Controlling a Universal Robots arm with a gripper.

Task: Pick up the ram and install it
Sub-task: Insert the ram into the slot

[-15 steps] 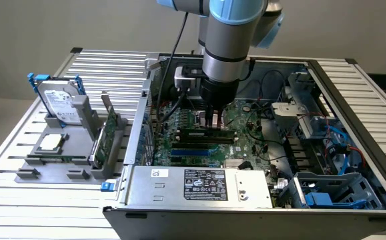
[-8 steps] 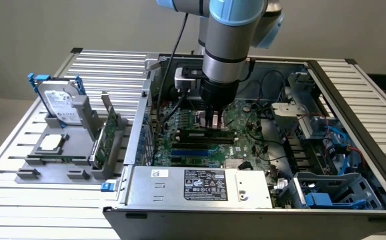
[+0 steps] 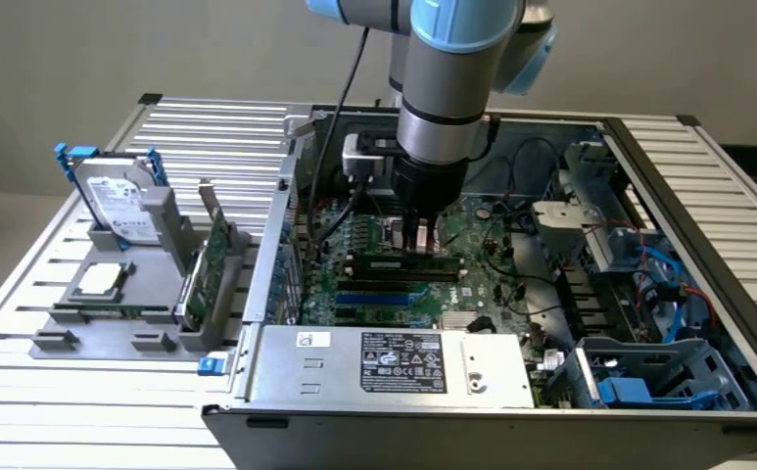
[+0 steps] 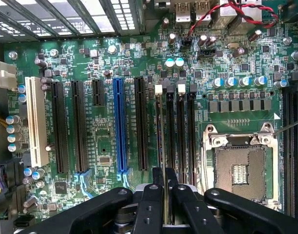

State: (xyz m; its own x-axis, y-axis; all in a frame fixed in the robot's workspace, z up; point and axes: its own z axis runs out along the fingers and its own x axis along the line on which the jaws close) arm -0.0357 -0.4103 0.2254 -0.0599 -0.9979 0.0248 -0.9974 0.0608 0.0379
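While down inside the open grey metal computer case [image 3: 509, 423], over the middle of the green motherboard [image 4: 102, 131]: clamps black gripper [image 4: 165, 178] fingers [image 4: 151, 204] on the long thin green ram stick [image 3: 404, 262], edge-on at the narrow black slots [image 4: 180, 131]. Probably light, stiff, fragile; best pinched mid-length.

Soft even light, pale sheen on the ribbed desk [image 3: 731, 176], shade inside the case [image 3: 483, 416] under the arm [image 3: 444, 88], jaws dark.

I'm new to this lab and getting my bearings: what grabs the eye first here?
The arm reaches down into the open computer case, its gripper clamped on the ram, held edge-on at the motherboard's memory slots. At the exterior view's left, a hard drive stands in a grey holder.
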